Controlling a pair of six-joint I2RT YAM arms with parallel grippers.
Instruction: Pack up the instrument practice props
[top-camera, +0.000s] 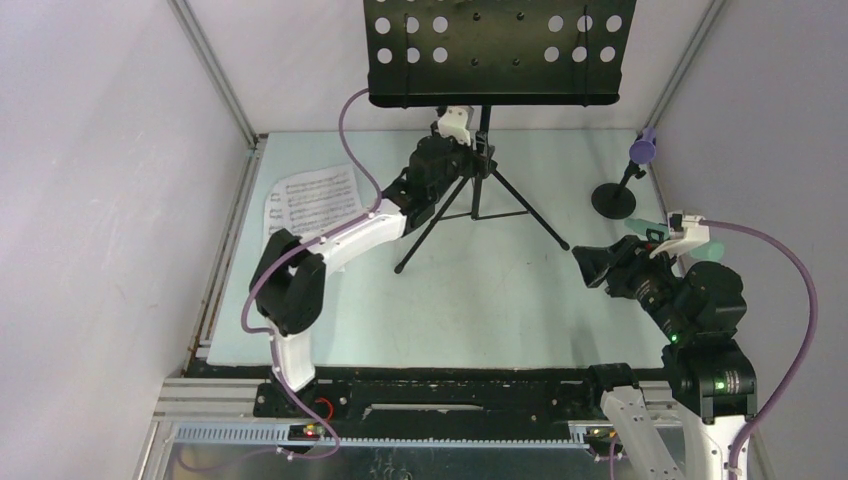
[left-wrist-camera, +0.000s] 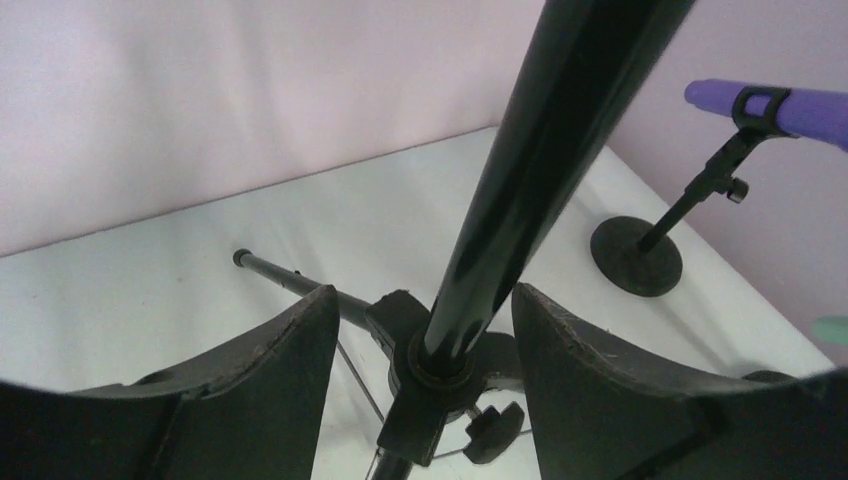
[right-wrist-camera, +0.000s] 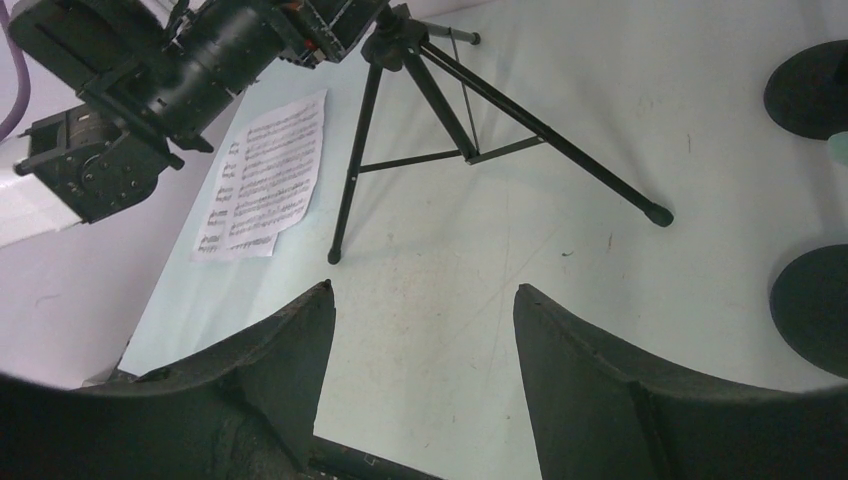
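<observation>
Between parted jaws of left end effector (left-wrist-camera: 424, 305), music rack pole (left-wrist-camera: 540, 170)

music rack pole (left-wrist-camera: 540, 170): black, glossy, smooth, strong highlights. perforated plate (top-camera: 495, 45): black, duller sheen. sheet-music pages (top-camera: 312, 200): white paper, printed, matt. bench (right-wrist-camera: 560, 270): pale, matt, fine scratches and specks. left end effector (left-wrist-camera: 420, 320) fingers (left-wrist-camera: 262, 385): matt black, edges scuffed pale. purple microphone (left-wrist-camera: 805, 108): smooth, plastic-looking.
</observation>
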